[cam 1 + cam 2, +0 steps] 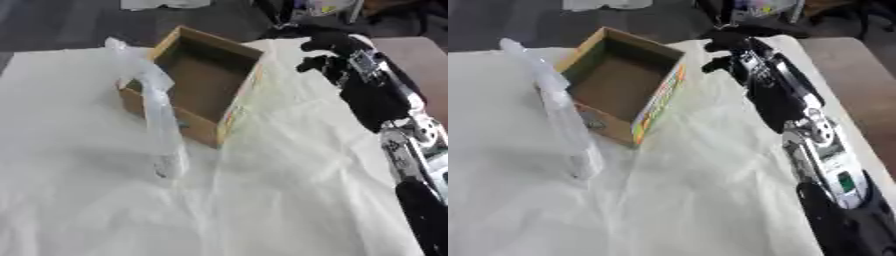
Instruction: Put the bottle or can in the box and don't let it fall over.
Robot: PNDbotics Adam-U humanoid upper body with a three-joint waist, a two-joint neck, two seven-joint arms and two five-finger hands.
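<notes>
— Bottle [159, 125] first: where does it stand?

— On the white cloth [262, 200], in front of the cardboard box [197, 85] and outside it. It is a clear, tall, slim plastic bottle, leaning so that its top reaches up and to the left across the box's left wall. Its base sits on the cloth near the box's front corner. I cannot tell whether it touches the cardboard.

— And the box itself?

— Open at the top, brown inside, set askew on the cloth. I see only bare cardboard floor inside it. The outer right wall carries a coloured print.

— How does the bottle look up close?

— See-through and pale, so that the box edge shows faintly behind it. There is a small dark mark low on its body; I cannot make out a cap or a label.

— The robot's hands?

— Only the right hand [328, 47] shows, to the right of the box's far corner, above the cloth and apart from box and bottle. Its black fingers are stretched out, only slightly bent, and hold nothing.

— Do the two eyes differ?

— The right eye view shows the print on the box wall more clearly, in red, green and yellow, and more of the forearm [824, 145] with its silver casing. The left eye view shows more cloth on the bottle's left.
</notes>
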